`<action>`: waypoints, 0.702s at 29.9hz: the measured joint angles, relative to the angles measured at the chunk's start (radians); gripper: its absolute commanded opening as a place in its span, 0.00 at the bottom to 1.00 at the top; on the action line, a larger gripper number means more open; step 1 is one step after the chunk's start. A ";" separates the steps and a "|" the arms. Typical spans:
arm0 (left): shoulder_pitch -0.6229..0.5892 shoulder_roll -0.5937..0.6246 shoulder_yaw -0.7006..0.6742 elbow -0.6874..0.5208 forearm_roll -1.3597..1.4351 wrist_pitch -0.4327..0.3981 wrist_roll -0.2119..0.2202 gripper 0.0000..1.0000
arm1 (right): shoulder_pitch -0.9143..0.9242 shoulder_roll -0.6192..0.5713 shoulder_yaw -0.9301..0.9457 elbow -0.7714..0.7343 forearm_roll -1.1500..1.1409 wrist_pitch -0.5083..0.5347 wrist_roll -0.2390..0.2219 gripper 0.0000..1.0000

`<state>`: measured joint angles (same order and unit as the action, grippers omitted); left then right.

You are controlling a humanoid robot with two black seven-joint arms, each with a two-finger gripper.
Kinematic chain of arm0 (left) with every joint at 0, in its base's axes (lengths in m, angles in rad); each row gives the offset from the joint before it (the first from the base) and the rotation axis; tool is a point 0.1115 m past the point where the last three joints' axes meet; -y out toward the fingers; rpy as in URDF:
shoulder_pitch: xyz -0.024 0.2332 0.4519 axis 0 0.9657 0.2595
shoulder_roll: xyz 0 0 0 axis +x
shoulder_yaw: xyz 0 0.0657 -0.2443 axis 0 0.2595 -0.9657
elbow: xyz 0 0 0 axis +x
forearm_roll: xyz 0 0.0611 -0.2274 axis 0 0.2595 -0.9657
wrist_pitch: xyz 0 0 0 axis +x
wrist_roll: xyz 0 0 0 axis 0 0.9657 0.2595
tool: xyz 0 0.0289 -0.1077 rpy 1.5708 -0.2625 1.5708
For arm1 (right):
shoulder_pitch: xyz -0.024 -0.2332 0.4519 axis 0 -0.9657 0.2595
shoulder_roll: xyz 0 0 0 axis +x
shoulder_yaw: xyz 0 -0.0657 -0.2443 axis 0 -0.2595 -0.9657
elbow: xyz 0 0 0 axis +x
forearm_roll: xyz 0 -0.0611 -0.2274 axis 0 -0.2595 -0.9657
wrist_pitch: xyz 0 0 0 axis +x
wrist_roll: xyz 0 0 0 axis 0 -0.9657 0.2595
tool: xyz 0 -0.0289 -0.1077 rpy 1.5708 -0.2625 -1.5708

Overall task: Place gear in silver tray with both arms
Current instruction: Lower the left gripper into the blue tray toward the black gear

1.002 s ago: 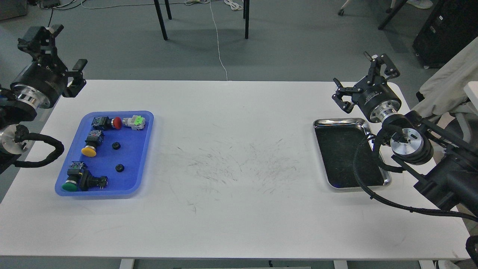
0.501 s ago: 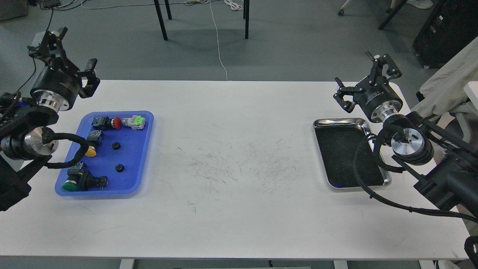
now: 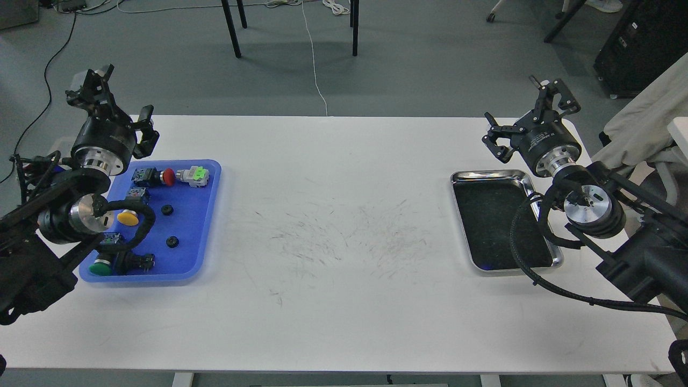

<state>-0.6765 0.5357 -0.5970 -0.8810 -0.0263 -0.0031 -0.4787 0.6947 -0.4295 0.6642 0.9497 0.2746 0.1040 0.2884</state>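
Observation:
Two small black gears lie in a blue plastic tray [image 3: 207, 215] at the left: one gear [image 3: 167, 209] near its middle, the other gear [image 3: 172, 242] nearer the front. The silver tray [image 3: 462, 180] sits at the right with nothing in it. My left gripper [image 3: 115, 102] is open and empty, held above the table's far left edge behind the blue tray. My right gripper [image 3: 529, 115] is open and empty, just behind the silver tray's far right corner.
The blue tray also holds push-button switches: a red one [image 3: 161, 176], a green-and-white part [image 3: 194, 176], a yellow one [image 3: 129, 215] and a green one [image 3: 110, 263]. My left arm's cable overlaps the tray's left side. Chair legs stand on the floor beyond the table.
My left arm has swung in to the right and down, now overlapping the blue tray's left side. My right gripper has shifted only slightly.

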 measured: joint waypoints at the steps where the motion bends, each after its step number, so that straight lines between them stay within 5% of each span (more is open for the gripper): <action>1: 0.001 -0.001 0.000 0.000 0.001 0.001 0.000 0.99 | -0.001 0.000 0.000 0.000 0.000 0.000 0.000 0.99; 21: 0.015 0.010 0.003 -0.004 0.004 0.037 0.000 0.99 | -0.008 0.006 0.032 0.002 0.000 -0.001 0.000 0.99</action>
<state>-0.6612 0.5458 -0.5939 -0.8854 -0.0223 0.0338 -0.4787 0.6872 -0.4235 0.6960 0.9515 0.2751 0.1027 0.2885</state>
